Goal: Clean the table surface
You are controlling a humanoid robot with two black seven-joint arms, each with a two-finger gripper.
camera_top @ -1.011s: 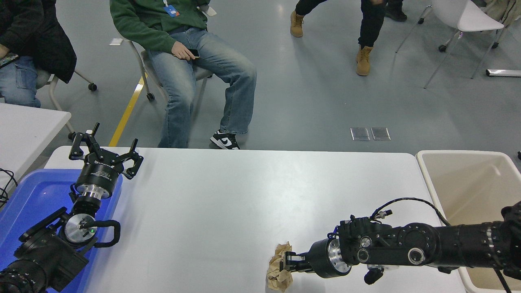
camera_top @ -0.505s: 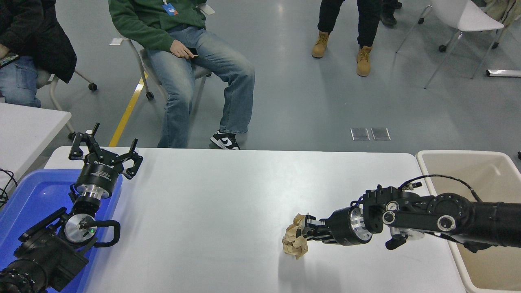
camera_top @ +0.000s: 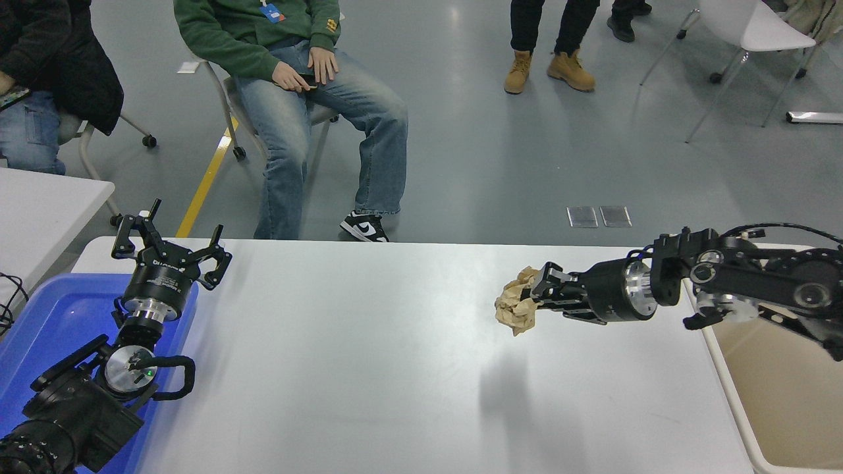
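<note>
The large white table surface (camera_top: 369, 355) fills the lower part of the head view. My right gripper (camera_top: 535, 294) is shut on a crumpled brown paper ball (camera_top: 516, 308) and holds it in the air above the table's right half; its shadow lies on the tabletop below. The right arm comes in from the right edge, over the bin's far-left corner. My left gripper (camera_top: 170, 242) is open and empty, parked at the lower left above a blue tray.
A beige bin (camera_top: 784, 395) stands against the table's right end. A blue tray (camera_top: 46, 322) sits on the table's left end. A smaller white table (camera_top: 39, 204) is at the left edge. People sit and stand beyond the far edge.
My right gripper has lifted the paper ball off the table and carried it up and to the right, toward the bin. The left arm has not moved.
</note>
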